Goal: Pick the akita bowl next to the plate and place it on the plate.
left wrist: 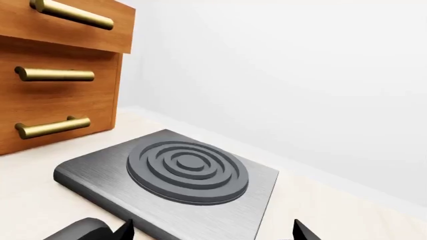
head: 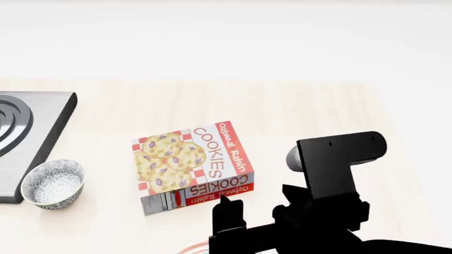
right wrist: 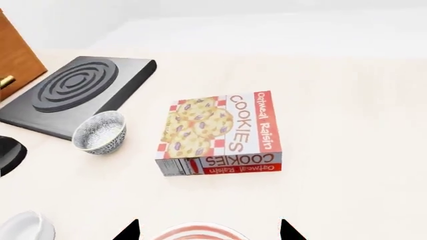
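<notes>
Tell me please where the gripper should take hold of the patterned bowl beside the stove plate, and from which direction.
Probably the rim, from above. The akita bowl stands upright with its mouth open upward, so one finger could go inside and one outside the thin wall. Choose the rim side facing the cookie box: the hotplate stands close against the far side, leaving little room there.

A small grey-and-white patterned bowl (right wrist: 100, 132) stands upright and empty, well ahead and to the left of the right gripper (right wrist: 208, 231), touching nothing. Only the red-striped rim of the white plate (right wrist: 198, 231) shows, directly beneath that gripper's fingertips.
</notes>
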